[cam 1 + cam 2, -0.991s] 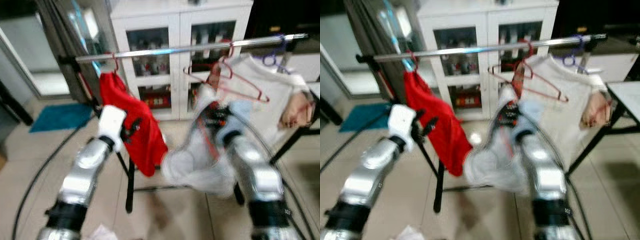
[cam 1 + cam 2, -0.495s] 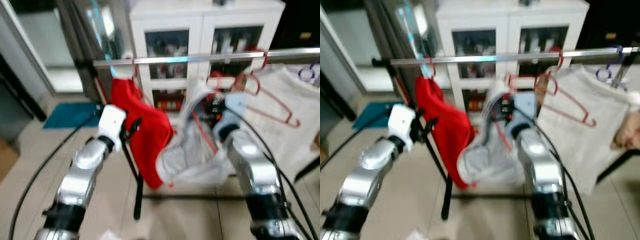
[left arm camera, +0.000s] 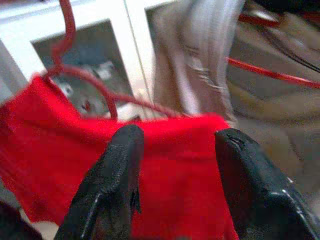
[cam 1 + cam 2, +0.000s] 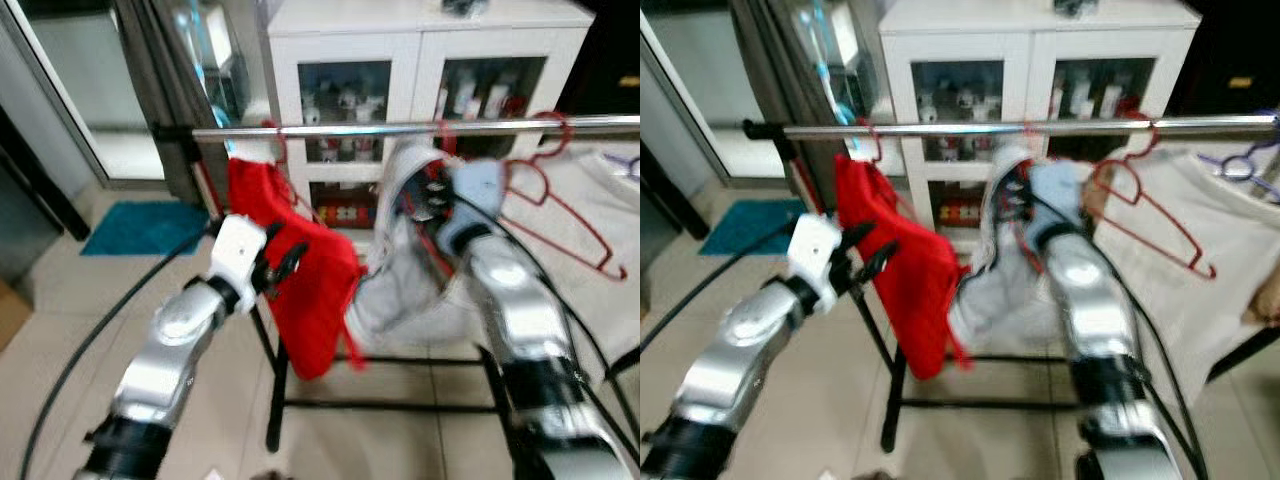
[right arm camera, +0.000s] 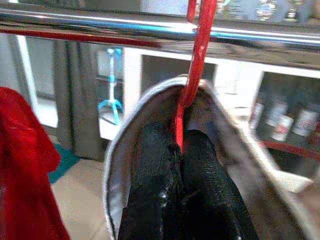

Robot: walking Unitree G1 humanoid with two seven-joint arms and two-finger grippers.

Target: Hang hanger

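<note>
Since a second ago the right gripper point(image 5: 181, 165) has risen toward the rail point(image 4: 400, 129), carrying the red hanger point(image 5: 196, 60) with its grey garment point(image 4: 395, 270). Its jaws are clenched on the hanger's neck; the hook stands upright, reaching the rail just above. The left gripper point(image 3: 175, 170), jaws released, sits beside the red cloth point(image 4: 300, 270). Behind stands a white cabinet point(image 4: 420, 60); below lies tiled floor point(image 4: 60, 330).
</note>
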